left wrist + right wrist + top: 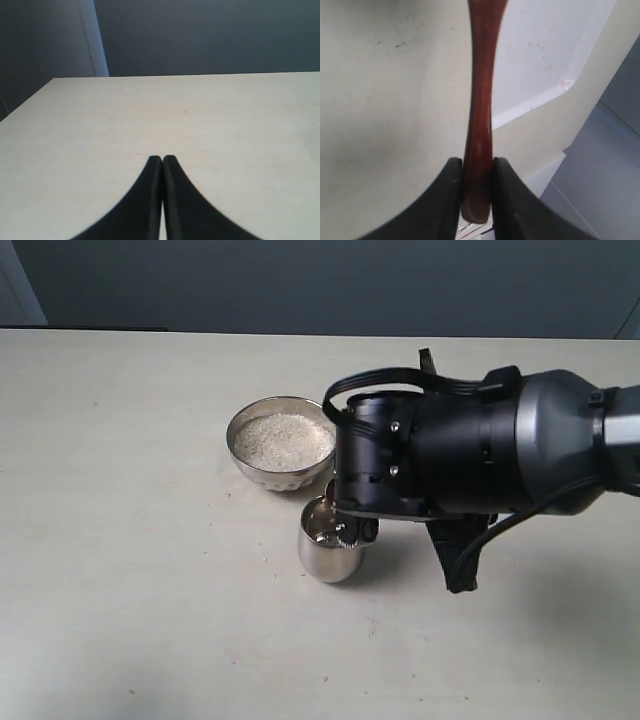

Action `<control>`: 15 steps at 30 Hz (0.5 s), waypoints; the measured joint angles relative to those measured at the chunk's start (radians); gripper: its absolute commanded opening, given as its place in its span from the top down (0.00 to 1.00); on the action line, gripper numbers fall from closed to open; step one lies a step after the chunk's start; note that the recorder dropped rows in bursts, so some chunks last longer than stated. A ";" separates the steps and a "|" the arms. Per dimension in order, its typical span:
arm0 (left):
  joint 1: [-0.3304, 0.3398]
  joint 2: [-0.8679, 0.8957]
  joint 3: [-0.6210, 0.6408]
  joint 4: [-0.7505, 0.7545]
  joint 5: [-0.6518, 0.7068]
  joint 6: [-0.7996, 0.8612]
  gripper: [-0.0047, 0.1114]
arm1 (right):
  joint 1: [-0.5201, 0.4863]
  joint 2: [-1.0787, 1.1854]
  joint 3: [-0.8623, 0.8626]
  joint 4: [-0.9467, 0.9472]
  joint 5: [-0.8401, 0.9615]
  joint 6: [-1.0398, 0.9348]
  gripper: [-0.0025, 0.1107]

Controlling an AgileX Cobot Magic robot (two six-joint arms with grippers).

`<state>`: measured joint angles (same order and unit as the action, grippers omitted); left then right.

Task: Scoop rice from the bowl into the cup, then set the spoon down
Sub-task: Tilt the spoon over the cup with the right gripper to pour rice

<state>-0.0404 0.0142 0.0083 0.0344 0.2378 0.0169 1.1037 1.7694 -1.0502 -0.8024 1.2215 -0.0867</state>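
Left gripper: we see its two black fingers pressed flat together with nothing between them, low over bare tabletop.
Room by the left gripper: the surface ahead of it is open as far as the far edge and one corner.
Right gripper: its black jaws are clamped on the handle of the slim, glossy, reddish-brown wooden spoon, close to the handle's rounded end.
Spoon: the handle runs straight out from the jaws, and its head lies beyond the wrist picture, so we cannot tell what it carries.
Near table: the pale cream, matte tabletop has faint specks, with wide free room in front of and to the left of the cup.
Cup: the small, shiny, round-sided steel tumbler stands upright, with the right gripper's tip directly over its rim. We cannot make out its contents through the reflections.
Right arm: this bulky black and grey wrist with looped cables fills the space right of the cup.
Bowl: the wide, polished metal bowl with a patterned lower side sits just behind the cup. We cannot tell whether they touch.
Rice: fine white grains form a pale granular heap in the bowl.
Far edge: a straight table edge lies against a dark grey wall.
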 measured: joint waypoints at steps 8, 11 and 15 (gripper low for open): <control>0.000 0.000 0.000 0.000 0.000 0.000 0.96 | 0.038 0.000 0.002 -0.088 0.000 0.026 0.99; 0.000 0.000 0.000 0.000 0.000 0.000 0.96 | 0.059 0.000 0.002 -0.122 0.000 0.032 0.99; 0.000 0.000 0.000 0.000 0.000 0.000 0.96 | 0.072 0.000 0.010 -0.139 -0.002 0.034 0.99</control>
<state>-0.0404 0.0142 0.0083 0.0344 0.2378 0.0169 1.1757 1.7694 -1.0407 -0.9416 1.2199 -0.0526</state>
